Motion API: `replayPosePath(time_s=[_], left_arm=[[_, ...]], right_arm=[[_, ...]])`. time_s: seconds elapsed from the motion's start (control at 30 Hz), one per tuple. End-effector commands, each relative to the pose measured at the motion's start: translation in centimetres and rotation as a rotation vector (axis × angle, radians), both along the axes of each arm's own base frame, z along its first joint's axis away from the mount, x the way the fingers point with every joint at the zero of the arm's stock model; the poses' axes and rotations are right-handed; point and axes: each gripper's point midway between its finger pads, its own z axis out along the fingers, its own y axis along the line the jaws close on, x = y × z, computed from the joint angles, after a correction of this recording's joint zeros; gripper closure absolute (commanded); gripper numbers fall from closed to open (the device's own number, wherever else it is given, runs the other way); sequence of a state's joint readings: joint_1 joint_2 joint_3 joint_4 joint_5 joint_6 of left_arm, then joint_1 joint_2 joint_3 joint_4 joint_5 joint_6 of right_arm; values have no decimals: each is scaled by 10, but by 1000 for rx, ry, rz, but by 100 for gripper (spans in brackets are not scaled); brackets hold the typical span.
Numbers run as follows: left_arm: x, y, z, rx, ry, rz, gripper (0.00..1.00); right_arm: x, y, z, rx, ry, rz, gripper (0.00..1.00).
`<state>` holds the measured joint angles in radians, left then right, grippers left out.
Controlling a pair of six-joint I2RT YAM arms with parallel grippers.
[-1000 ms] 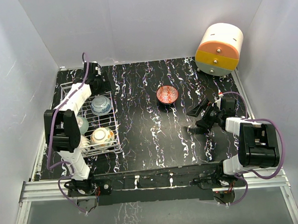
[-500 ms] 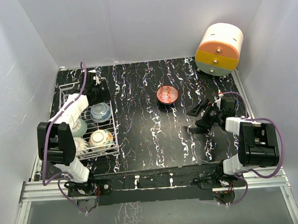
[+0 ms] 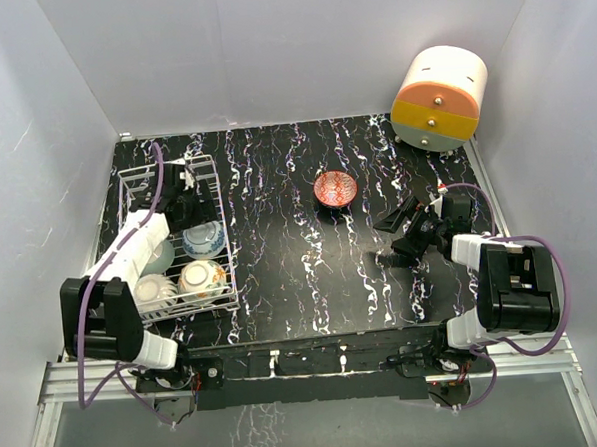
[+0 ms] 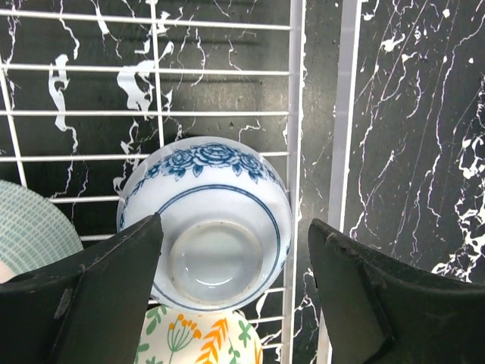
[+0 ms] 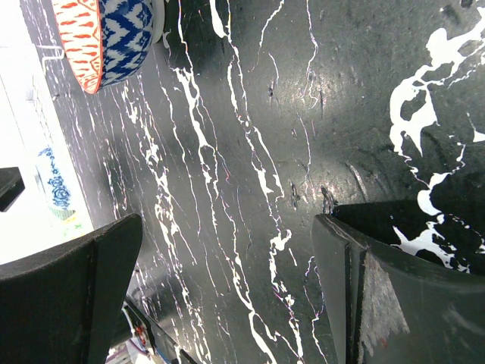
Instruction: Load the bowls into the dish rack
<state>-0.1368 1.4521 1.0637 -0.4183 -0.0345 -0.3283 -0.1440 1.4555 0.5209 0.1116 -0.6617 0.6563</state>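
The white wire dish rack (image 3: 212, 170) stands at the table's left and holds several bowls: a blue-patterned one (image 3: 205, 238), a mint-green one (image 3: 160, 257), a cream one (image 3: 152, 289) and a yellow leafy one (image 3: 203, 279). In the left wrist view the blue-patterned bowl (image 4: 220, 227) lies tipped with its foot toward the camera, leaning over the yellow bowl (image 4: 201, 337), with the mint bowl (image 4: 30, 235) to its left. My left gripper (image 3: 187, 201) hovers open above it, its fingers apart from the bowl. A red-patterned bowl (image 3: 335, 189) sits mid-table. My right gripper (image 3: 404, 233) rests open and empty, right of that bowl (image 5: 106, 38).
A round orange-and-cream drawer unit (image 3: 438, 98) stands at the back right corner. White walls close in the table on three sides. The rack's right side wire (image 4: 295, 91) runs close beside my left gripper's right finger (image 4: 386, 296).
My left arm has drawn back toward the near edge, its elbow swinging left, so the gripper now hangs over the rack. The blue-patterned bowl shows nearer the yellow one. The right arm is still.
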Motion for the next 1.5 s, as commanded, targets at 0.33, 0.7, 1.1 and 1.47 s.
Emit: replayPosePath(time_s=[0.33,0.7,1.1,1.47], left_arm=[[-21,5,92,-20,-193,22,22],[-5,-147,130,41,-394,-438,11],[48,-298,72,245,-458,-915,3],[56,-365,19,194,-450,-1145,3]], right_arm=[[2,1,7,-14,-51,14,2],[7,-4,11,-37,-53,-9,2],[8,-9,15,-66,-47,-32,2],[19,-39,56,-264,-146,-107,2]])
